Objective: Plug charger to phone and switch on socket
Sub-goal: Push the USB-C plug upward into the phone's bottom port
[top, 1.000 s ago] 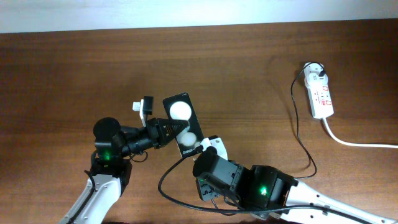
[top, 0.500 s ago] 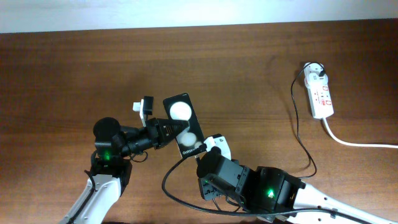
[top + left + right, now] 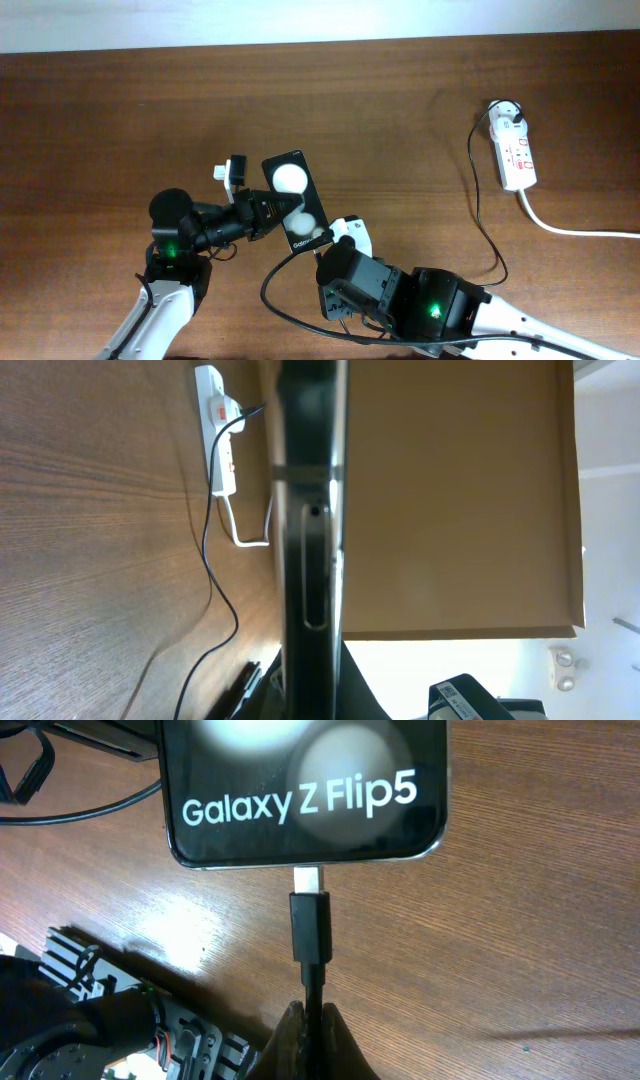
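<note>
The black phone [image 3: 294, 198] is held at its left side by my left gripper [image 3: 258, 212], which is shut on it. The left wrist view shows it edge-on [image 3: 308, 510]. The right wrist view shows its face reading "Galaxy Z Flip5" [image 3: 305, 790]. My right gripper [image 3: 312, 1025] is shut on the charger cable just behind its black plug [image 3: 310, 925]. The plug's metal tip meets the phone's bottom edge, with a short bit of metal showing. The thin cable [image 3: 482, 215] runs to the white adapter [image 3: 508, 113] in the socket [image 3: 518, 152] at the far right.
The socket's thick white cord [image 3: 580, 230] runs off the right edge. The socket also shows in the left wrist view [image 3: 218, 430]. A loop of thicker black robot cable [image 3: 285, 305] lies by the right arm. The table is brown wood.
My right gripper has stayed nearly still at the phone's lower end with the plug. The left gripper and phone have stayed still.
</note>
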Robot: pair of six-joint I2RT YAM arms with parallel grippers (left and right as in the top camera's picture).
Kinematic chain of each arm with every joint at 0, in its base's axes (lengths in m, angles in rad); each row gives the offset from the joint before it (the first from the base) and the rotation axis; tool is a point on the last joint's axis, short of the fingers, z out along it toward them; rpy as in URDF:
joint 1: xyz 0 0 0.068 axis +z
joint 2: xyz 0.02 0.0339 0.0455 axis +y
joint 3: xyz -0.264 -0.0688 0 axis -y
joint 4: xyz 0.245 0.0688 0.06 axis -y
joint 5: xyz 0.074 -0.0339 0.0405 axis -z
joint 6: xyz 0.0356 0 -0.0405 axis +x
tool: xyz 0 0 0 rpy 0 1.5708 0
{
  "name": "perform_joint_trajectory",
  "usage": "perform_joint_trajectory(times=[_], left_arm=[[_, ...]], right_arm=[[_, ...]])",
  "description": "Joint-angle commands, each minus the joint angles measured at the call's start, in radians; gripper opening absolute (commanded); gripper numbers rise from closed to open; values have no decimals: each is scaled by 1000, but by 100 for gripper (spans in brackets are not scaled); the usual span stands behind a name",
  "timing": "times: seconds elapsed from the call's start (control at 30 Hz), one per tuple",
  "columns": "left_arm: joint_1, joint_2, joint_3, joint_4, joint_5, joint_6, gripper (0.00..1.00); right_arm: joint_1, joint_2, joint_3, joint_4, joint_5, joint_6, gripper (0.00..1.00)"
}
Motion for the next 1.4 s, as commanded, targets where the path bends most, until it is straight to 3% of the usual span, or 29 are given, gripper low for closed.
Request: perform_joint_trajectory(times=[0.0, 1.37], left_arm=[[4, -6, 23, 13, 21, 6, 0], [21, -6, 23, 16, 64, -63, 0]], right_arm=[[5, -16, -3, 8, 0, 8, 4], [4, -34, -3, 22, -47, 60, 4]])
